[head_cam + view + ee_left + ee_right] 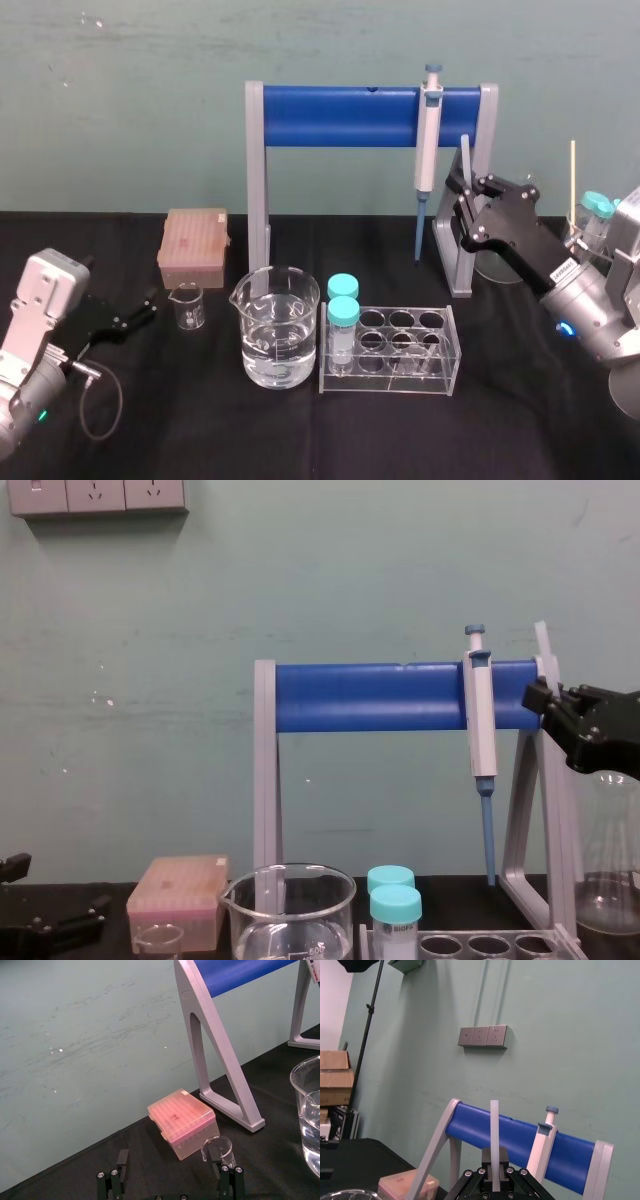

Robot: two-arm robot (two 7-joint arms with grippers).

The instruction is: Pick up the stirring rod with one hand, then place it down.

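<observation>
Nearest you, at 8 o'clock on the table (300, 440) in the head view, your left claw (145, 310) rests low. Its fingers (116, 1180) are spread apart with nothing between them. It points toward 2 o'clock, at the small beaker (187, 305) just ahead of one fingertip.

At 6 o'clock from the view's centre stands the big beaker (277, 330), part filled with clear liquid. Just at its 3 o'clock is the clear rack (400, 375), with two teal-capped tubes (343, 318) at its left end, next to the big beaker.

Farther back, the pink tip box (194, 247) sits at 12 o'clock from the small beaker, close behind it. Behind all of these rises the stand (340, 115), with grey legs and a blue bar. The pipette (428, 140) hangs from the bar near its right end, tip down.

Your right claw (468, 195) is at 2 o'clock, raised off the table in front of the stand's right leg. It is closed on the rod (466, 160), pinching it in its upper part. The rod stands nearly upright, leaning slightly, and is clear of the table. It lies at 3 o'clock from the pipette, near it but apart. From the chest, its top pokes just above the bar's right end. From the right wrist, it runs straight out from between the fingers.
</observation>
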